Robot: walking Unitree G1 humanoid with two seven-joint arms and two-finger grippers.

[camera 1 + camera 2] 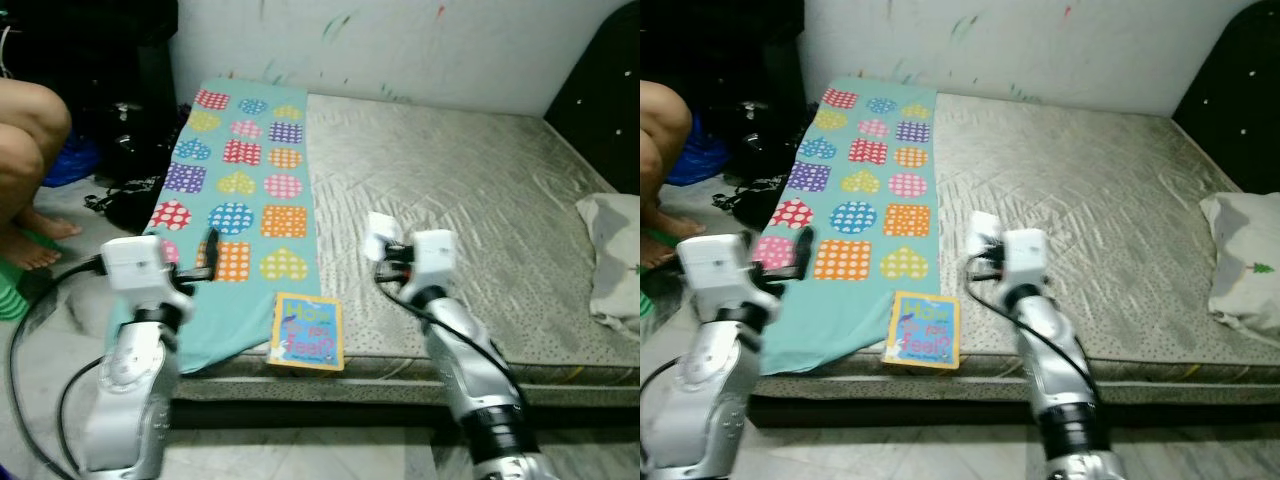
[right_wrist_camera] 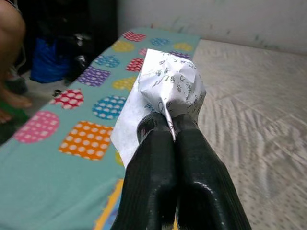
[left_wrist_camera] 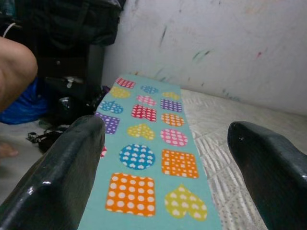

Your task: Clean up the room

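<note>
Pinching crumpled paper (image 2: 170,88), right tool (image 2: 171,127) raised.

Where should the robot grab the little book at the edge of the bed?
Probably by the near edge of the book, coming from the front. It lies flat on the mattress with that edge at the bed's rim, so one finger might slip under it. The left gripper is open and free; the right gripper is shut on crumpled paper.
</note>
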